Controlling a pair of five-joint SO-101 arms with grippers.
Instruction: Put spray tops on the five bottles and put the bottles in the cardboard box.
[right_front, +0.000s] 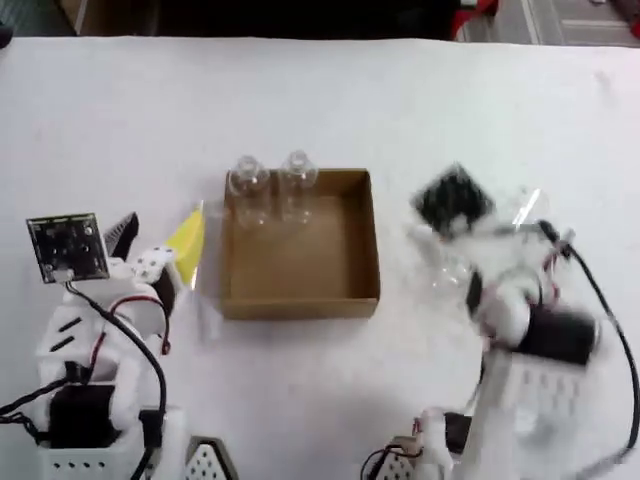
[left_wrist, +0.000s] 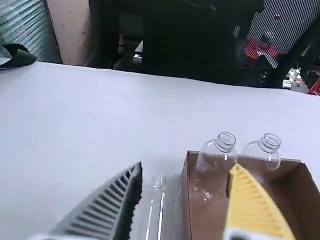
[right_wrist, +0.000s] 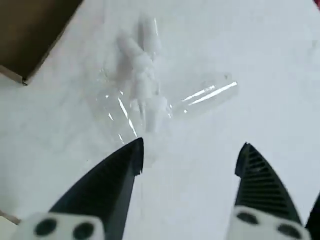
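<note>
The cardboard box (right_front: 300, 285) sits mid-table. Two clear bottles (right_front: 248, 185) (right_front: 296, 180) stand upright in its far left corner with bare necks, also seen as bottles (left_wrist: 216, 152) (left_wrist: 264, 150). My left gripper (right_front: 162, 225) (left_wrist: 186, 170) is open left of the box, one finger yellow, one dark. A clear bottle (left_wrist: 155, 210) lies on the table between its fingers, just outside the box wall. My right gripper (right_front: 452, 198) (right_wrist: 190, 150) is open right of the box, above a heap of white spray tops (right_wrist: 142, 85) and lying clear bottles (right_wrist: 205, 95).
The white table (right_front: 330, 100) stretches bare beyond the box. A box corner (right_wrist: 35, 35) shows near the heap. Both arm bases and their cables (right_front: 130, 340) occupy the near edge. Dark furniture (left_wrist: 190, 35) stands past the far edge.
</note>
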